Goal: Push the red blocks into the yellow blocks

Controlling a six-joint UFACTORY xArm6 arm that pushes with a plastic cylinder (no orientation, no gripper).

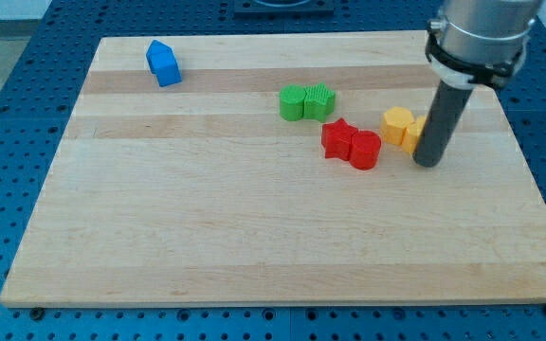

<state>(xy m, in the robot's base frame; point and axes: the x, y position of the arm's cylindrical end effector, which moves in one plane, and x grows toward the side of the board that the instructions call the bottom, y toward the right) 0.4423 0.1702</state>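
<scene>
Two red blocks lie touching each other right of the board's middle: a star-shaped one point(338, 137) and a rounder one point(364, 150) at its lower right. Two yellow blocks sit a short gap to their right: a hexagonal one point(397, 124) and a second point(412, 134) partly hidden behind the rod. My tip point(427, 162) rests on the board just right of and below the yellow blocks, touching or nearly touching the hidden one. The red and yellow blocks are apart.
Two green blocks point(293, 102) point(319, 100) sit side by side above and left of the red ones. Two blue blocks, a triangular one and a cube, lie touching near the board's top left. The wooden board point(207, 237) rests on a blue perforated table.
</scene>
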